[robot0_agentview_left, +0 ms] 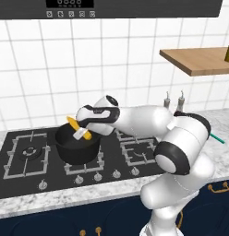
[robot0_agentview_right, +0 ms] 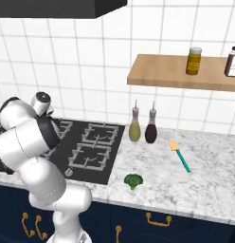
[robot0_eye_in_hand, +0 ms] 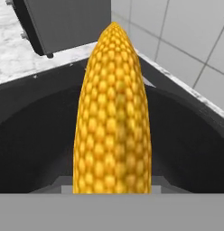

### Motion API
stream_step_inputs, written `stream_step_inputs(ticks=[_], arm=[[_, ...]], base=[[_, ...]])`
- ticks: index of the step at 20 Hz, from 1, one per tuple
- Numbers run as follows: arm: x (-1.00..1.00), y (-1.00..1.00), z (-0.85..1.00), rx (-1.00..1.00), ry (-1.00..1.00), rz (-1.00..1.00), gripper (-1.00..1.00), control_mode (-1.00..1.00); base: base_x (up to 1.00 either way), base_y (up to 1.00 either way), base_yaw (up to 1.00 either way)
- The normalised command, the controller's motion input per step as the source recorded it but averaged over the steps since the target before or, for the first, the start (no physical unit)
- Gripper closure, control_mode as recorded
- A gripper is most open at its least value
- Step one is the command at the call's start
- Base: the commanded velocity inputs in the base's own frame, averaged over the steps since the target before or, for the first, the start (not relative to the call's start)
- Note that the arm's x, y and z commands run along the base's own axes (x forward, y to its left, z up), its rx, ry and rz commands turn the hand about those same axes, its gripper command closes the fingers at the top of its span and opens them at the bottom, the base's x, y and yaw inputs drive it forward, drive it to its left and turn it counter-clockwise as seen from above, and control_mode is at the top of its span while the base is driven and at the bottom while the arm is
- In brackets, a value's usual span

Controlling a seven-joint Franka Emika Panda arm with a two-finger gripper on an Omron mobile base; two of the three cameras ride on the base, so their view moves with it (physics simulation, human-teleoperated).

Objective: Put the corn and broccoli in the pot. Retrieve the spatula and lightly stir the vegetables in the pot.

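Note:
The yellow-orange corn [robot0_agentview_left: 79, 128] is tilted over the mouth of the black pot [robot0_agentview_left: 75, 155], which stands on a front burner of the hob. My gripper [robot0_agentview_left: 82, 132] is shut on the cob, reaching in from the right. In the hand view the corn [robot0_eye_in_hand: 113, 117] runs up the middle, with the pot's dark inside [robot0_eye_in_hand: 37, 135] behind and below it. The broccoli [robot0_agentview_right: 133, 180] lies on the marble counter near its front edge, right of the hob. The spatula [robot0_agentview_right: 180, 155] lies further right on the counter, blade toward the wall; its teal handle [robot0_agentview_left: 218, 138] peeks out past my arm.
Two bottles [robot0_agentview_right: 134, 126] [robot0_agentview_right: 150, 127] stand at the wall beside the hob [robot0_agentview_right: 98, 147]. A wooden shelf [robot0_agentview_right: 162, 71] above the counter carries jars [robot0_agentview_right: 194, 60]. A range hood hangs over the burners. Hob knobs [robot0_agentview_left: 98, 176] line the front edge.

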Motion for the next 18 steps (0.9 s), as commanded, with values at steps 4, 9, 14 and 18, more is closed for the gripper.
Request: stream_step_inputs(ticks=[4,9,14,18], arm=[[0.05,0.27,-0.19,-0.02,0.0,0.0,1.0,-1.0],[0.11,0.04,-0.11,-0.02,0.0,0.0,1.0,-1.0],[0.22,0.02,-0.09,-0.02,0.03,0.0,1.0,-1.0],[0.17,0.03,-0.16,-0.02,0.02,0.0,1.0,-1.0]], base=[[0.0,0.0,0.0],[0.0,0.0,0.0],[0.0,0.0,0.0],[0.0,0.0,0.0]])
